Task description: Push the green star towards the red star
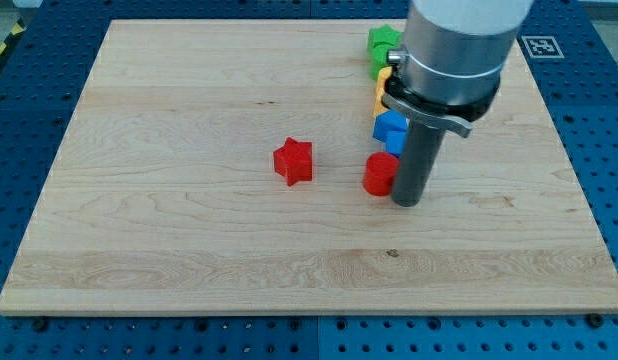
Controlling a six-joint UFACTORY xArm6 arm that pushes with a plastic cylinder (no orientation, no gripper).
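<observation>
The red star (293, 161) lies near the middle of the wooden board (189, 120). The green star (383, 40) sits near the view's top, right of centre, partly hidden behind the arm. A second green block (378, 64) shows just below it. My tip (406, 200) rests on the board, touching the right side of a round red block (379, 173). The tip is well to the right of the red star and far below the green star.
A blue block (391, 129) and a yellow block (380, 94) stand in a column between the green blocks and the round red block, partly hidden by the arm. The grey arm body (459, 45) covers the upper right. Blue pegboard surrounds the board.
</observation>
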